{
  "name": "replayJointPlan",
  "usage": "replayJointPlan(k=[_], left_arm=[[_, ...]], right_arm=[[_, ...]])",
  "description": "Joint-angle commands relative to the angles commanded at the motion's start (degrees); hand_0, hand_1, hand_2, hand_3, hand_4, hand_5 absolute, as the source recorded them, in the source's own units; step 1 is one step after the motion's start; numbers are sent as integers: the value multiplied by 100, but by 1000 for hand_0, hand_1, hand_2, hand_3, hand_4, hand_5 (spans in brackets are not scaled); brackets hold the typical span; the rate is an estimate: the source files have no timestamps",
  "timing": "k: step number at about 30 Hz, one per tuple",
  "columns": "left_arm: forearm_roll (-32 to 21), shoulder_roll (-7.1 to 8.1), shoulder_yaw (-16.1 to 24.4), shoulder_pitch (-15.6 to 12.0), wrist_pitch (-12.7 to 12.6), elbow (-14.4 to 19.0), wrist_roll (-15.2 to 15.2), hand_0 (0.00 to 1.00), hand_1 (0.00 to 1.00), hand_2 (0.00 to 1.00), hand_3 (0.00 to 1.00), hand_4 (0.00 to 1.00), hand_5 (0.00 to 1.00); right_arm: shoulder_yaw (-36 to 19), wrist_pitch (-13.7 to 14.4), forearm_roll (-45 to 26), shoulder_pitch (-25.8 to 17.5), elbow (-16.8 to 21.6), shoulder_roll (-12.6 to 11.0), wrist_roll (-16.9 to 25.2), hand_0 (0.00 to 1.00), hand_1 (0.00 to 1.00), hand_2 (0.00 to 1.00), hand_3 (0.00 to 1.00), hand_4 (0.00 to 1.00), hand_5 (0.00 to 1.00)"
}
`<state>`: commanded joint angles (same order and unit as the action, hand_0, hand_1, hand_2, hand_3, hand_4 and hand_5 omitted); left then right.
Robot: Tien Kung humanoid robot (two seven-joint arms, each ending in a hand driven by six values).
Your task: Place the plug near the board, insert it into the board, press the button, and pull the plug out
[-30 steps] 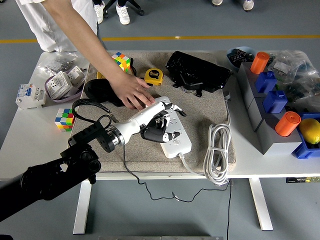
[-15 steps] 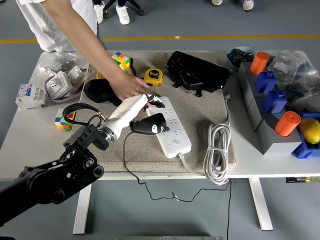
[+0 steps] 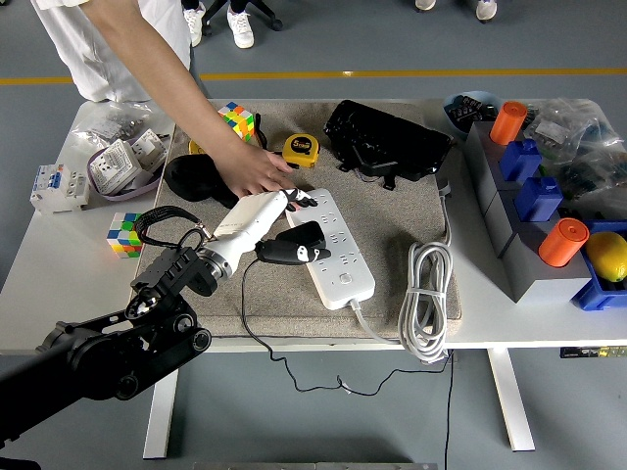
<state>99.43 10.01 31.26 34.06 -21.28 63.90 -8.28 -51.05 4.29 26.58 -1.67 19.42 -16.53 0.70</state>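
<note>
L hand (image 3: 257, 215), white w/ black fingers (image 3: 305, 200), reaches in from lower left over a grey mat (image 3: 392, 211) on the white tabletop (image 3: 59, 284). Its fingers lie at the upper left end of the white power strip (image 3: 338, 247); whether they're curled or spread can't be told from here, and they don't visibly hold anything. The black plug (image 3: 294, 249) is over the strip's left edge, between the hand's fingers and thumb; its thin black cable (image 3: 257, 343) runs down over the tabletop's near edge. Plug isn't seated in a socket.

A person's hand (image 3: 253, 168) reaches from the far side, palm down, fingertips resting at the robot hand's fingers, near the strip's top end.

Strip's thick white cord (image 3: 427, 299) is coiled to the R of it on the mat. Behind: yellow tape measure (image 3: 301, 149), black bag (image 3: 387, 139), Rubik's cube (image 3: 236, 119). A 2nd Rubik's cube (image 3: 125, 233) sits L of the mat, w/ white electrical parts (image 3: 122, 164) further back. Far R: grey blocks w/ orange cylinders (image 3: 563, 242) and blue pieces (image 3: 538, 197), a yellow lemon-like object (image 3: 608, 256).

R arm not seen.
</note>
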Motion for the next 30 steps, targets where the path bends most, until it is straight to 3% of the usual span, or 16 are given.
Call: replayJointPlan(k=[1, 6, 7, 12, 13, 18, 19, 24, 25, 30], left_arm=[[31, -13, -11, 8, 8, -29, -23, 537, 617, 671, 712, 998, 473], [142, -64, -93, 42, -1, -166, -83, 537, 617, 671, 712, 998, 473], [177, -75, -105, 42, -3, -194, -115, 477, 600, 659, 702, 998, 443], [194, -109, -125, 50, -14, -302, -171, 477, 600, 659, 702, 998, 443], [184, -113, -132, 54, -23, -312, -169, 415, 558, 607, 664, 998, 421], [170, -155, -190, 104, -83, -412, -159, 415, 558, 607, 664, 998, 421], [172, -167, -190, 106, -103, -431, -150, 360, 508, 548, 602, 998, 353], [142, -228, -215, 131, -196, -544, -105, 360, 508, 548, 602, 998, 353], [136, -237, -224, 139, -207, -565, -100, 316, 471, 528, 558, 923, 264], [218, -286, -249, 194, -212, -670, -138, 316, 471, 528, 558, 923, 264]], right_arm=[[-5, 0, 5, 1, 2, 0, 0, 657, 678, 671, 573, 998, 563], [-12, 1, 8, -6, 2, 7, 0, 657, 678, 671, 573, 998, 563], [-11, 0, 10, -10, 3, 9, -2, 657, 678, 670, 573, 998, 562], [-14, 2, 18, -12, 6, 8, -3, 657, 678, 670, 573, 998, 562], [-18, 1, 18, -11, 8, 8, -2, 658, 678, 671, 573, 998, 562], [-49, 3, 30, -10, 11, 13, -3, 658, 678, 671, 573, 998, 562], [-52, 3, 31, -11, 12, 14, -3, 657, 678, 670, 573, 998, 561], [-45, 4, 32, -19, 12, 20, -3, 657, 678, 670, 573, 998, 561], [-49, 3, 34, -20, 13, 22, -3, 657, 678, 670, 574, 998, 560], [-58, 5, 52, -25, 21, 26, -3, 657, 678, 670, 574, 998, 560]])
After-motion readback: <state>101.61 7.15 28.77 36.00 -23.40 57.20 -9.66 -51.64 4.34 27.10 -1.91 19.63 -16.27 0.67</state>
